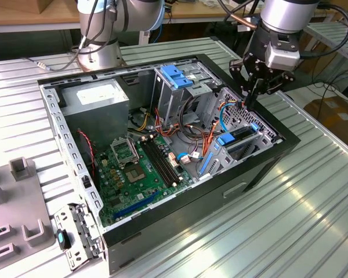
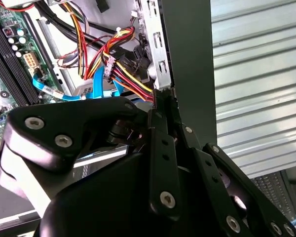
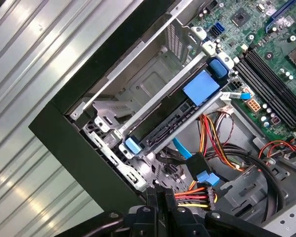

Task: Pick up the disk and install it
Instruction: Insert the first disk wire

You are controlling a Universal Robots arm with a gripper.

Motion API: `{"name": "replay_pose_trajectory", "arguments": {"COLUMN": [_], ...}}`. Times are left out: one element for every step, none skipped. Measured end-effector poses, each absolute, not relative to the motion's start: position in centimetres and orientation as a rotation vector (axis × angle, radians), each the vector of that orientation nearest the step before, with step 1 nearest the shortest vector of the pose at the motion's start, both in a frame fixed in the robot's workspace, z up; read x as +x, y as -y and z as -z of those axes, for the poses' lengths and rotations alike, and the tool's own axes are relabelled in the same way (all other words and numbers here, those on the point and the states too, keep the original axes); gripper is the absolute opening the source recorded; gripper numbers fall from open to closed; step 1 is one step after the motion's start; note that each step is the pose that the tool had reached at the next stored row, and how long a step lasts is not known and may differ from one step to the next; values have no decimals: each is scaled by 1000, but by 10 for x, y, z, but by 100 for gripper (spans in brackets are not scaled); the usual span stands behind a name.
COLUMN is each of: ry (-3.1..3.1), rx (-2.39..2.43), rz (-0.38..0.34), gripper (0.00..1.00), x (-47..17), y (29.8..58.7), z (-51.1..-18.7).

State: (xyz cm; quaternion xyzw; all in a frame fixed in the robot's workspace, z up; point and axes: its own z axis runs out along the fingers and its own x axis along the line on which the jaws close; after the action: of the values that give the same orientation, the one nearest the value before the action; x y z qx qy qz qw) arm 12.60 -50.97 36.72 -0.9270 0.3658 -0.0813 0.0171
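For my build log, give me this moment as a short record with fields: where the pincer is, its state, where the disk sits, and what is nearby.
pincer: above the open case's edge on the exterior view's right
pincer state: shut on something thin
disk: sitting in the drive bay inside the computer case, apart from the pincer
nearby: coloured cable bundle, motherboard

computer case (image 1: pixel 243 179) on ribbed metal table (image 1: pixel 290 231)

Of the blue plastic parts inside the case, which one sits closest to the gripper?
The blue tab at the disk's far end, just below the gripper. The blue cage top sits further toward the exterior view's left.
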Motion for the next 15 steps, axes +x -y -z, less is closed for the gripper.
{"name": "replay_pose_trajectory", "arguments": {"ry": [-1152,-1161,-1170,-1183,-1193,-1211,-1233,-1249,-1289,-1328,-1359,-1379,-1398,-1429,-1460], "rx": [-2876,-2873,-2870,-2865,-2861,-2855,-2847,-2841,-2825,-2810,-2797,-2788,-2780,-2766,-2752], "rz": [253,253,253,254,254,254,255,255,256,257,257,257,258,258,259], "gripper": [17,17,17,17,17,17,17,17,17,17,17,17,17,17,17], "x": [126,126,126,125,125,125,125,125,125,125,125,125,125,125,125], "y": [510,510,510,510,510,510,510,510,510,510,510,510,510,510,510], "z": [-367,-367,-367,-367,-367,-367,-367,-367,-367,-367,-367,-367,-367,-367,-367]}}
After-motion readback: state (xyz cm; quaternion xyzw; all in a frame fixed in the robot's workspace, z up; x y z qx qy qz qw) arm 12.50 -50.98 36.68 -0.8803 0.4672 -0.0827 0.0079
